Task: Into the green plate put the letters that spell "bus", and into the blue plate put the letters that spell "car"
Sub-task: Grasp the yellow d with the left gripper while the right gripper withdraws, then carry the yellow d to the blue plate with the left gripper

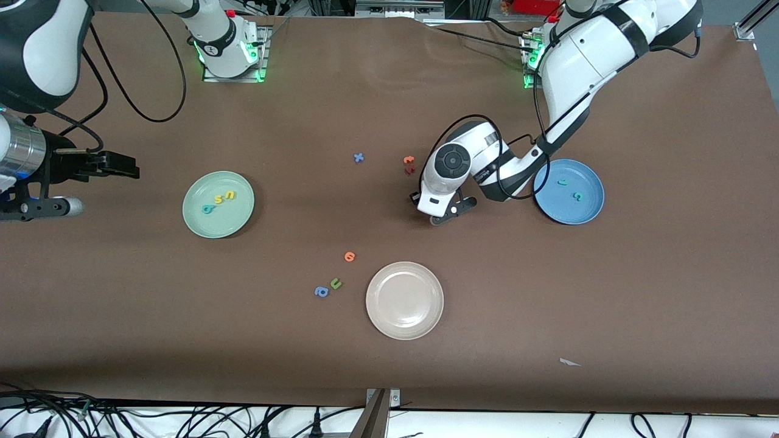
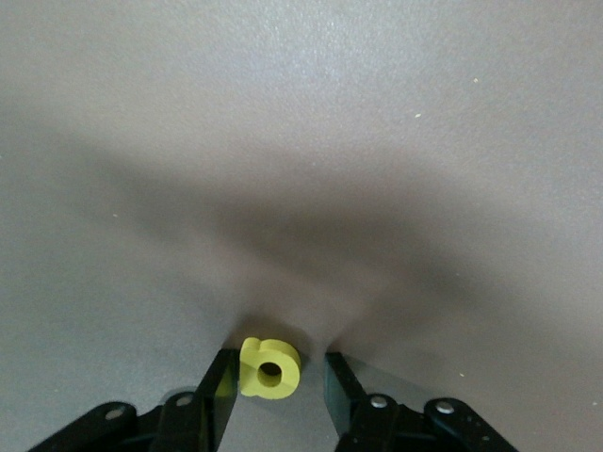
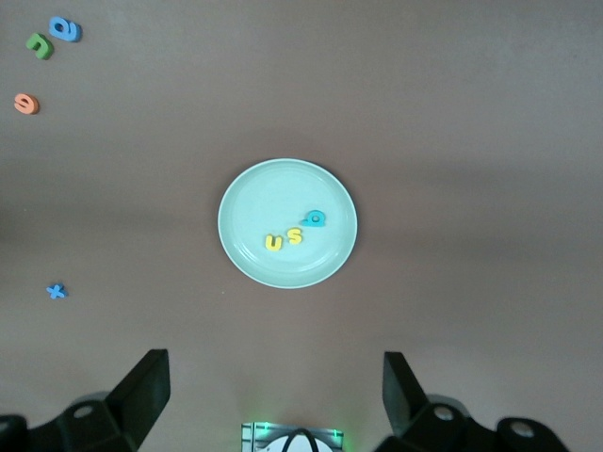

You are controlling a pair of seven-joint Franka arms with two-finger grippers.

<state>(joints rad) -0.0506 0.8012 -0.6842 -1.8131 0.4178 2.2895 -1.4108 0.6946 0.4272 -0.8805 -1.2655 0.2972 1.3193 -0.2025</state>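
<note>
My left gripper [image 1: 442, 218] is down at the table between the blue plate [image 1: 584, 213] and the table's middle. In the left wrist view its fingers [image 2: 219, 381] stand open around the yellow a [image 2: 269, 368]. One finger touches the letter and a gap shows at the second. The blue plate holds a thin teal r [image 1: 562, 181] and a teal c [image 1: 576, 196]. The green plate [image 1: 228, 222] holds the yellow u [image 1: 229, 195], yellow s [image 1: 218, 199] and teal b [image 1: 208, 208]. My right gripper [image 3: 278, 377] waits, open and empty, high over the right arm's end of the table.
A cream-white plate [image 1: 405, 300] lies nearest the front camera. Beside it lie an orange letter [image 1: 349, 257], a green u [image 1: 335, 283] and a blue round letter [image 1: 321, 292]. A blue x [image 1: 359, 157], an orange letter and a dark red letter lie near the left wrist.
</note>
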